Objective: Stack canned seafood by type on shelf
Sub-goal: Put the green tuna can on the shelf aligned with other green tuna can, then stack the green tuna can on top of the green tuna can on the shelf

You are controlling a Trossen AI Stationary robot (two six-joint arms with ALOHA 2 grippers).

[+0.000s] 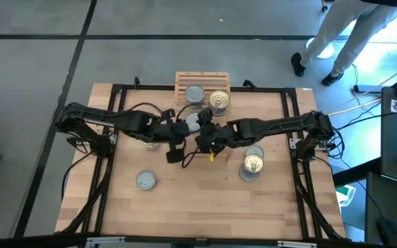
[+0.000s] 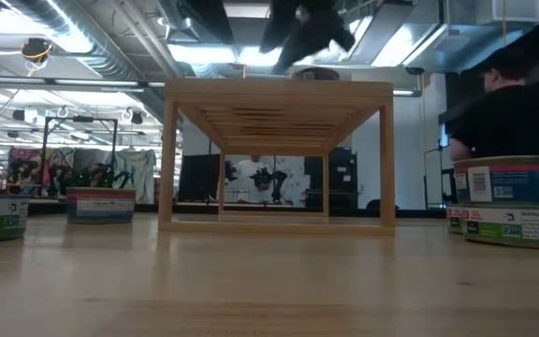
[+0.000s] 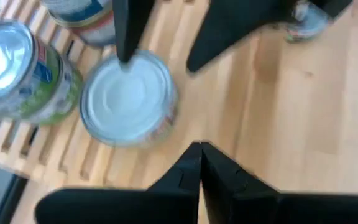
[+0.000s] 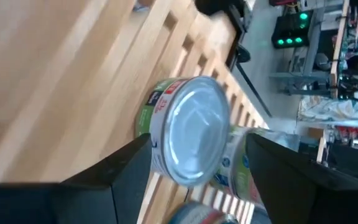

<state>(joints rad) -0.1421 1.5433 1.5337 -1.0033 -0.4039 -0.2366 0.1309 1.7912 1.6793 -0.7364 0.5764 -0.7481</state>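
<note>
The table is a pale butcher-block top in a black frame, standing on a grey floor marked with dark lines; a person's legs show beyond its far right corner, and in the low view a person in a dark top stands in a workshop under bright ceiling lights. The shelf, a light-wood rack of parallel slats, sits at the middle of the table's far edge with a silver-topped can and a gold pull-tab can on it. The right gripper is over the shelf's near edge, its claw wide around a green-labelled can with a smooth silver lid. The left gripper, just beside it, has its claw pinched shut and holds nothing. Two stacked cans stand near the right edge, one grey-topped can toward the near left. The arms hide the cans at the shelf's front, and their labels cannot be read.
</note>
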